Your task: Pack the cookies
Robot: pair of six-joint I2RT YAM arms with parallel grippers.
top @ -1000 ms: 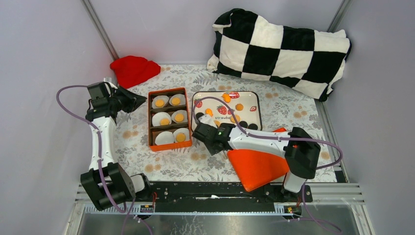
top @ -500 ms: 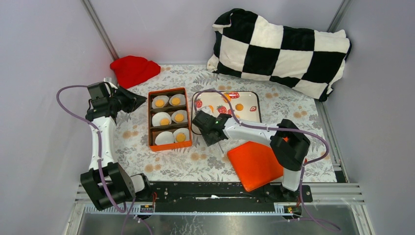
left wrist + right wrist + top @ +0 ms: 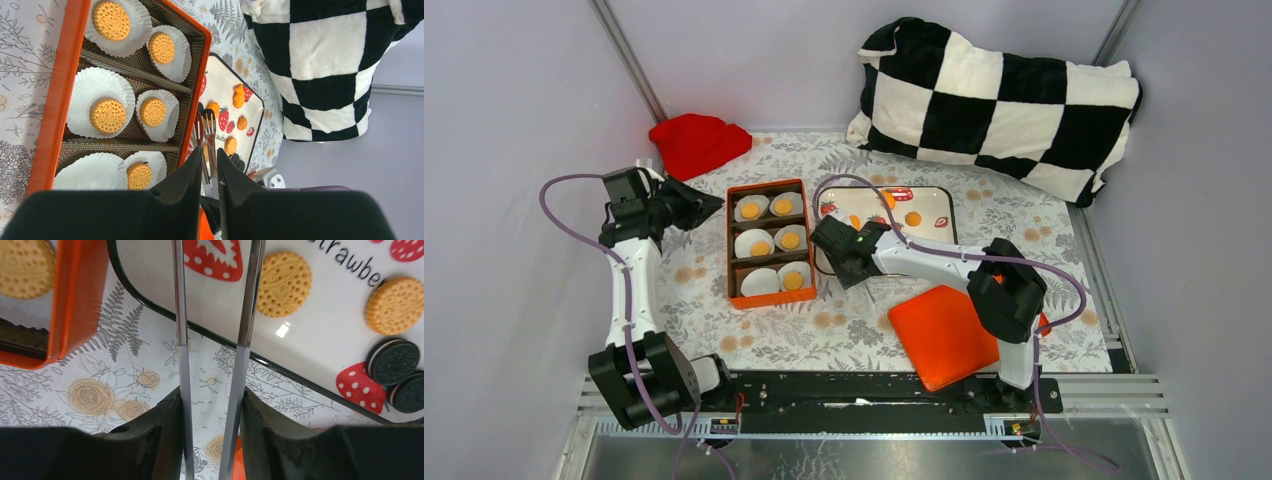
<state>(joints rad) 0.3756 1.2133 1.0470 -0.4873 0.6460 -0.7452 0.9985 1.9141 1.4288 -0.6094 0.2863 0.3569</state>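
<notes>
the right gripper (image 3: 210, 405) is pinching a pair of metal tongs (image 3: 247, 315), whose two arms are standing spread and reaching over the near left corner of the strawberry tray (image 3: 320, 335) — their tips are running out of sight. the cookies (image 3: 107, 115) are lying in two places: five orange-yellow ones are sitting in white paper liners (image 3: 85, 95) inside the orange box (image 3: 55, 100) left of the table's middle, and more orange-yellow ones and a few black are lying loose on the tray just beside it. the left gripper (image 3: 209, 167) is hanging by the box's far left corner, jaws barely apart on nothing. an orange lid (image 3: 944, 335) is lying by the table's near edge.
</notes>
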